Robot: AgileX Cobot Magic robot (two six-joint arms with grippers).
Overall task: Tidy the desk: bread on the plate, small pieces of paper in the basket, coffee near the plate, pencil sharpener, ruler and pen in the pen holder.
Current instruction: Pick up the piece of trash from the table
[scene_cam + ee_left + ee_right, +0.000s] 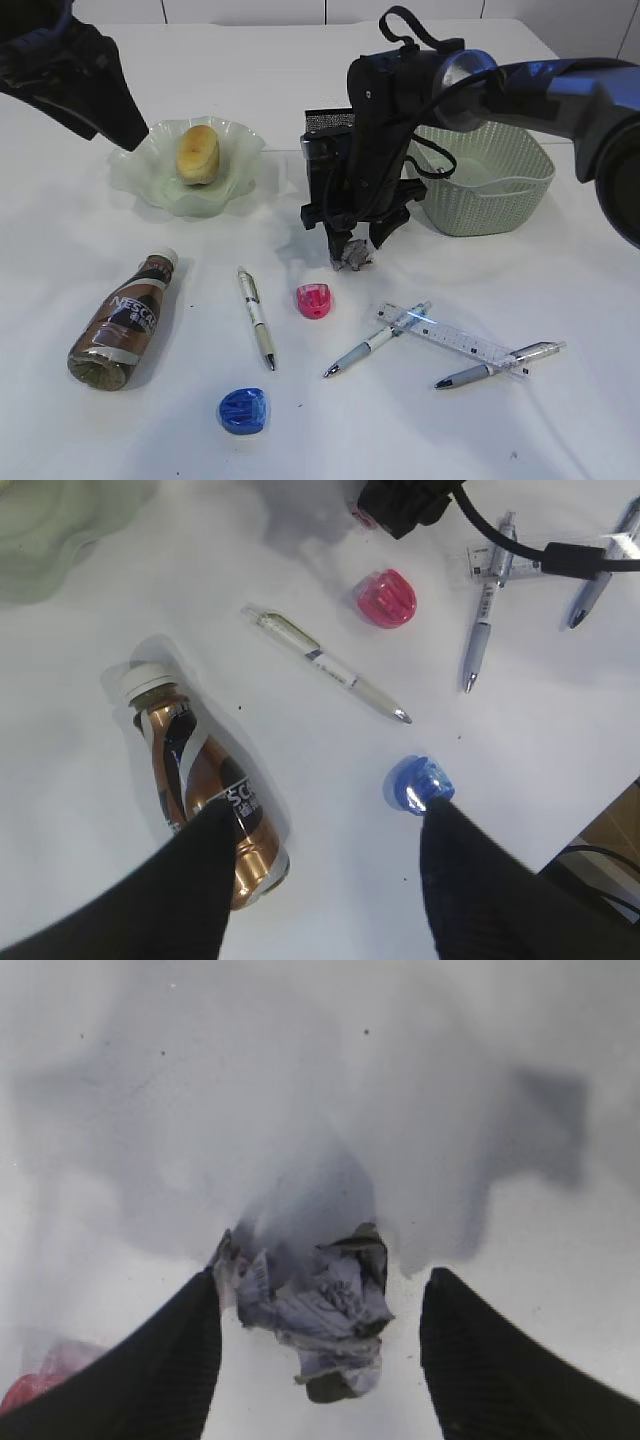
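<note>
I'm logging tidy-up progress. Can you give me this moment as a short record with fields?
bread: on the plate
coffee: lying on its side, apart from the plate
paper wad: on the desk, between the right gripper fingers, jaws open
basket: no paper visible inside
left gripper: open, empty
pens, ruler: loose on the desk

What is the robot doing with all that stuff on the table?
It is tidying up. The right tool is down over a crumpled paper wad, open on either side of it. The bread already sits on the green plate. The coffee bottle, pens, ruler and sharpeners lie loose. The left tool hangs open above them.
</note>
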